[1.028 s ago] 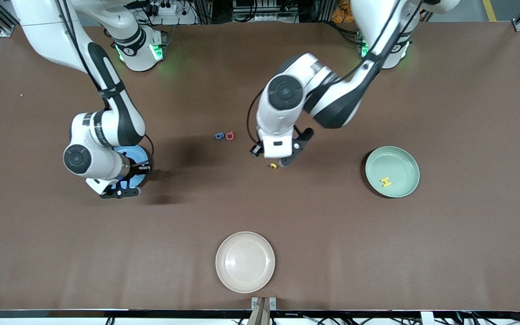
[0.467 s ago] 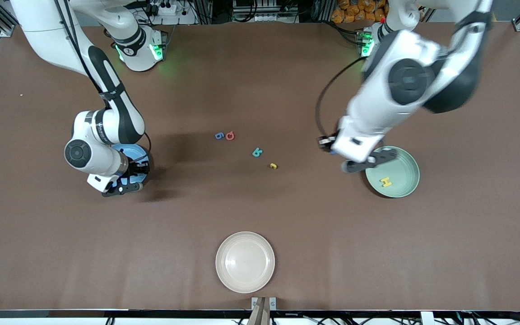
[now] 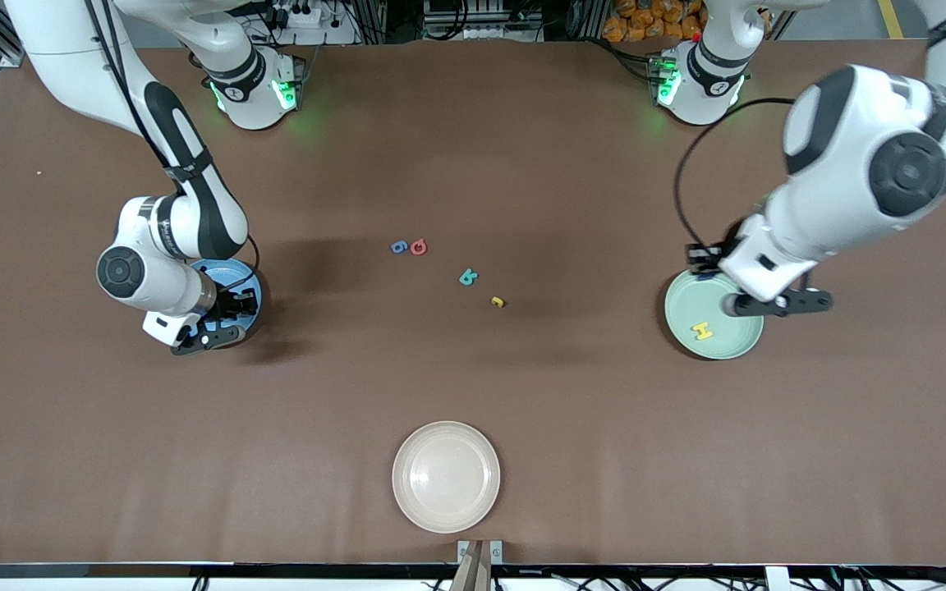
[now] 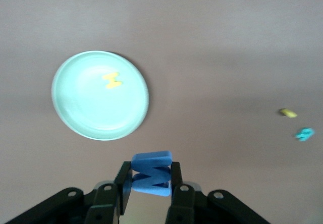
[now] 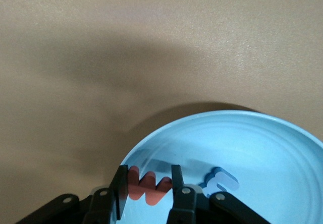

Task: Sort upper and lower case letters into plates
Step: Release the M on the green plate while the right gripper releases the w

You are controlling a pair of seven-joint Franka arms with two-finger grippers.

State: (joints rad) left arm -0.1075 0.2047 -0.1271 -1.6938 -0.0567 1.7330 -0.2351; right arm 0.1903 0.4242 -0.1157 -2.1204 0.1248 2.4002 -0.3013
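Observation:
My left gripper [image 3: 773, 305] hangs over the pale green plate [image 3: 719, 345], shut on a blue letter [image 4: 151, 169] shaped like a zigzag. A yellow letter [image 3: 701, 331] lies in that plate. My right gripper [image 3: 210, 332] is low over the blue plate [image 3: 231, 275], shut on a red letter [image 5: 151, 188]. A blue letter [image 5: 219, 181] lies flat in the blue plate [image 5: 262, 148] beside the gripper. Loose on the table's middle are a blue letter [image 3: 398, 247], a red one [image 3: 418, 246], a teal one [image 3: 468, 277] and a small yellow one [image 3: 497, 302].
A beige plate [image 3: 446, 476] sits near the table's front edge, nearer to the camera than the loose letters. Brown table surface surrounds all three plates.
My left arm has swung from the table's middle to over the green plate with the blue letter, uncovering the teal letter. My right gripper has shifted slightly over the blue plate.

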